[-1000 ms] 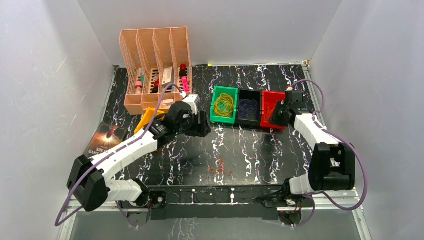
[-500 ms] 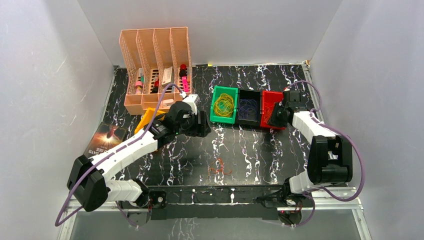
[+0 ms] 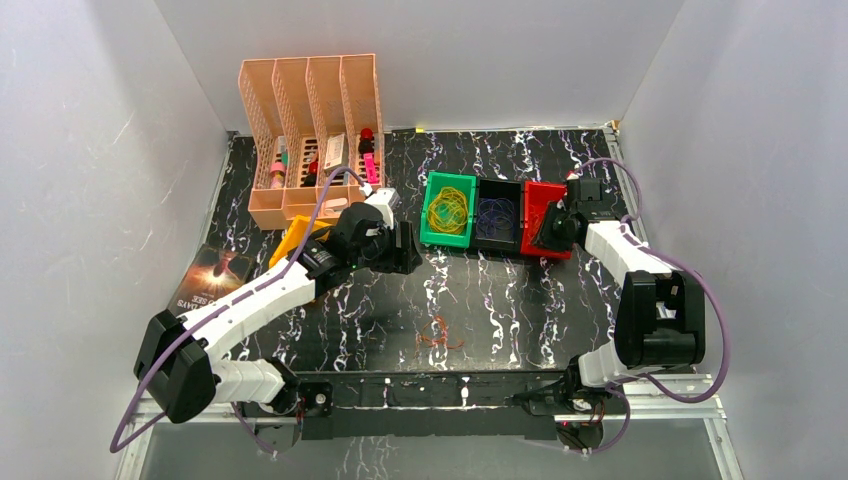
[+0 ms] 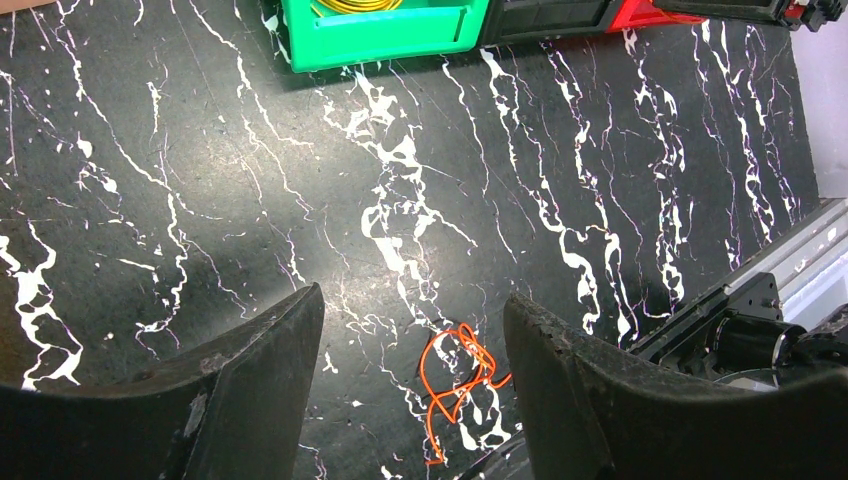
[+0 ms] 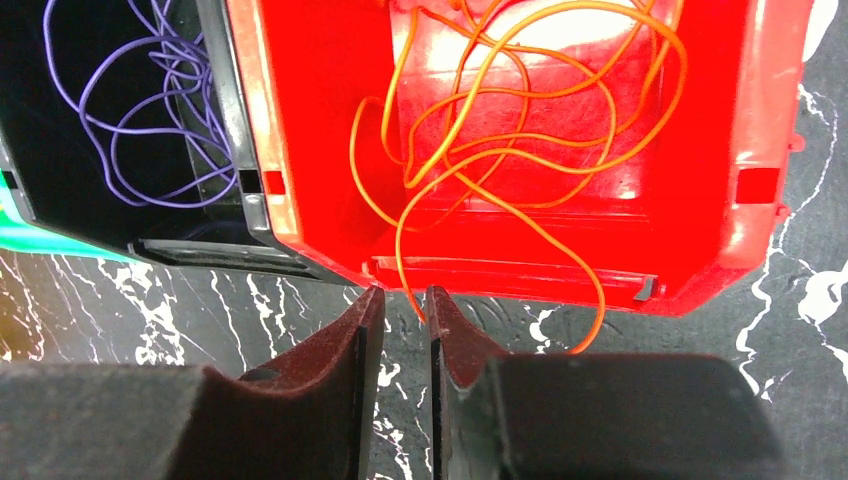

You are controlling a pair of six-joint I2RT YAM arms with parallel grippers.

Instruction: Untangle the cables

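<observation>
Thin orange cables (image 5: 520, 110) fill the red bin (image 5: 300, 150), and one loop hangs over its front lip onto the table. My right gripper (image 5: 400, 292) sits just in front of that lip, open by a narrow gap; the hanging strand runs down against its right fingertip (image 5: 440, 300). Purple cables (image 5: 140, 110) lie in the black bin (image 3: 497, 212) and yellow ones in the green bin (image 3: 447, 210). A small orange tangle (image 4: 460, 375) lies loose on the table (image 3: 438, 333). My left gripper (image 4: 412, 300) hovers open above the table, empty.
A peach slotted organizer (image 3: 308, 130) with markers stands at the back left. A book (image 3: 212, 275) and a yellow object (image 3: 295, 240) lie beside the left arm. The three bins (image 3: 540, 215) stand in a row at the right rear.
The right arm's wrist shifted slightly at the red bin, jaws parting a little. The left arm and the loose orange tangle stayed put.
</observation>
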